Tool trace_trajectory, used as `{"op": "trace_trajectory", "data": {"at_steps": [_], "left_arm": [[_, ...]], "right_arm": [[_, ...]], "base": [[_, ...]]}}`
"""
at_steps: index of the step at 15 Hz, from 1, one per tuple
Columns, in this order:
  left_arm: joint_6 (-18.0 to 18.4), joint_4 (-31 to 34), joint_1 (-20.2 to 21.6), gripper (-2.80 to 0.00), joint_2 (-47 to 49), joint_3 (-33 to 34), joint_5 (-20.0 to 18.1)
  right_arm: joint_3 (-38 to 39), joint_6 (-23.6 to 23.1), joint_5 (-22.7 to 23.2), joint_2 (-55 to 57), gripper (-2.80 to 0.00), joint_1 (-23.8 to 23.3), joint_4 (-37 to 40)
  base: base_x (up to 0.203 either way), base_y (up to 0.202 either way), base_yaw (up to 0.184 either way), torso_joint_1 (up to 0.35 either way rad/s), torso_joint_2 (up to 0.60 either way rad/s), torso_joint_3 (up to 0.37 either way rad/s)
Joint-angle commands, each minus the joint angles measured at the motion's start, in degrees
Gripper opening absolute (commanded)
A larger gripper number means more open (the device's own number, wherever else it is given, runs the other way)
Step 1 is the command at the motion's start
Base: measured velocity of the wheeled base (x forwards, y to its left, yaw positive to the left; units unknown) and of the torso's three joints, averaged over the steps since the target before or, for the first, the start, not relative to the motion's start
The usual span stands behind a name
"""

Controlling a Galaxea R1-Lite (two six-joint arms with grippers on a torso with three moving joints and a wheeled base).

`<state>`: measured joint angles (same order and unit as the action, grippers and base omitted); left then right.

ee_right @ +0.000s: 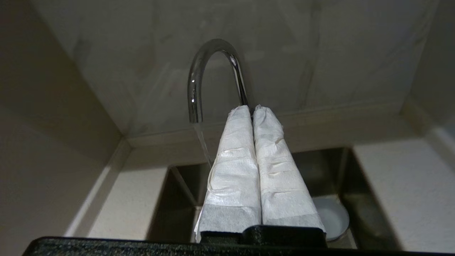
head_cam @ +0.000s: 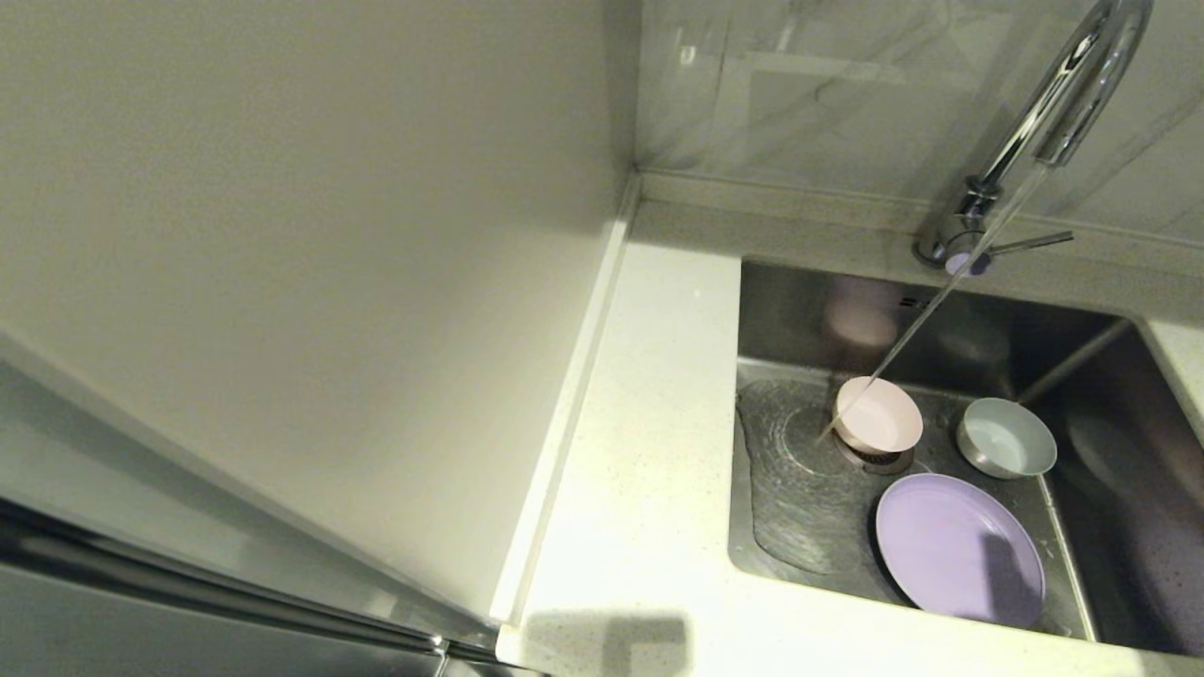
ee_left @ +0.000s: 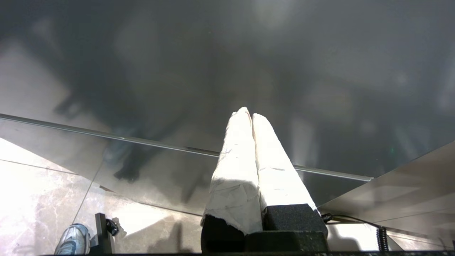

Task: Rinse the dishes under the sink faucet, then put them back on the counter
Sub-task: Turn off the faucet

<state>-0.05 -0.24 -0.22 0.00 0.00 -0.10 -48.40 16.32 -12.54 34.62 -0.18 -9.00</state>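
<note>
Water ran from the faucet (head_cam: 1053,103) into the sink beside the pink bowl (head_cam: 879,414). The right gripper (ee_right: 253,108), jaws pressed together and empty, faced the faucet; it needed to open and reach down for a dish.

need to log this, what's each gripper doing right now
Left gripper: shut, holding nothing.
Right gripper: shut, holding nothing, pointed at the faucet.

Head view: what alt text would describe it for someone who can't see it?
Water runs from a chrome faucet into a steel sink holding a pink bowl, a blue-grey bowl and a lilac plate. White counter surrounds it; no robot arm shows.
</note>
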Motion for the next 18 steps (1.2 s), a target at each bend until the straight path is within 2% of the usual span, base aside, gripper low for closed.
{"op": "trace_trajectory", "data": {"at_steps": [1, 3, 5, 6, 7, 10, 15, 18], "left_arm": [[0.0, 0.0, 0.0, -2.8, 0.0, 0.1, 0.0], [0.0, 0.0, 0.0, -2.8, 0.0, 0.2, 0.0], [0.0, 0.0, 0.0, -2.8, 0.0, 0.2, 0.0], [0.0, 0.0, 0.0, -2.8, 0.0, 0.2, 0.0], [0.0, 0.0, 0.0, -2.8, 0.0, 0.2, 0.0], [0.0, 0.0, 0.0, -2.8, 0.0, 0.2, 0.0], [0.0, 0.0, 0.0, -2.8, 0.0, 0.2, 0.0], [0.0, 0.0, 0.0, -2.8, 0.0, 0.2, 0.0]], "right_arm": [[-6.6, 5.6, -0.6, 16.8, -2.8, -0.2, 2.9], [-9.0, 12.7, 0.7, 25.1, -2.8, -0.8, 5.8], [-12.4, 24.9, 3.4, 33.1, -2.8, -1.9, 9.0], [-14.1, 32.4, 7.8, 36.2, -2.8, -3.3, 10.7], [-15.4, 38.2, 14.2, 38.4, -2.8, -5.9, 11.8], [-19.0, 44.3, 27.4, 43.0, -2.8, -15.3, 12.3], [-32.9, 52.2, 47.6, 53.5, -2.8, -30.3, 12.3], [-35.7, 56.0, 53.4, 59.8, -2.8, -33.4, 9.2]], "base": [[0.0, 0.0, 0.0, 0.0, 0.0, 0.0], [0.0, 0.0, 0.0, 0.0, 0.0, 0.0], [0.0, 0.0, 0.0, 0.0, 0.0, 0.0], [0.0, 0.0, 0.0, 0.0, 0.0, 0.0], [0.0, 0.0, 0.0, 0.0, 0.0, 0.0], [0.0, 0.0, 0.0, 0.0, 0.0, 0.0], [0.0, 0.0, 0.0, 0.0, 0.0, 0.0], [0.0, 0.0, 0.0, 0.0, 0.0, 0.0]]}}
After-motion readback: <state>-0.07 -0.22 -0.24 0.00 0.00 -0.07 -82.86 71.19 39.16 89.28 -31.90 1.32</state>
